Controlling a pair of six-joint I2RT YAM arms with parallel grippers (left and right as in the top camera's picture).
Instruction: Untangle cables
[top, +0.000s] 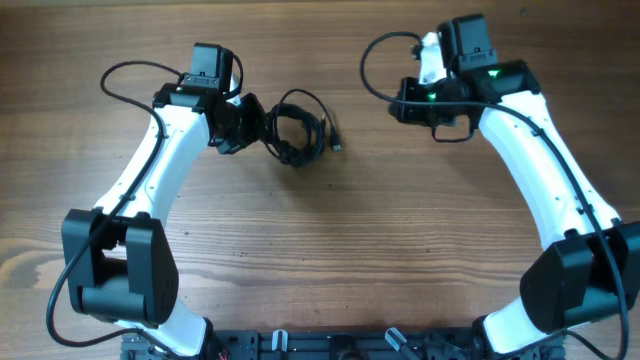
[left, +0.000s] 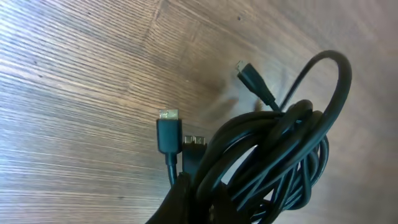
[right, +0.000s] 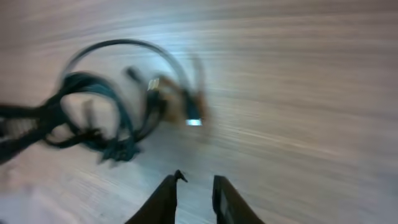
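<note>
"Left of centre above the counter (top: 330, 260) hang the cables (top: 296, 133), a small dark coil with one plug (top: 336, 145) trailing to its right," the first annotator reads. "How will such a bundle handle?"

"Judged light, limp and springy," the second answers. "The cords look thin and smooth-jacketed, so a loop would likely slide through a loose pinch, and pulling on the whole mass would probably tighten the knot. The better hold is a free end just behind its plug. The left wrist view shows the cables (left: 267, 162) with two ends standing clear of the tangle: a broad plug (left: 168, 130) at left and a smaller plug (left: 252, 78) above."

"And the claws?"

"The left claw (top: 248, 118) touches the coil's left edge and appears clenched on the cables, though the cords hide most of its fingers. The right claw (top: 405, 103) sits well apart from the coil. In its own blurred view the right claw (right: 196, 196) is empty, fingers drawn almost together, with the cables (right: 93, 118) ahead and to the left."

"Room to move?"

"Bare counter lies between the two claws and toward the arm bases, seemingly enough to draw an end out sideways. No counter edge shows near the coil. The thick wire (top: 363, 68) looped on the right arm is the likeliest snag."
</note>
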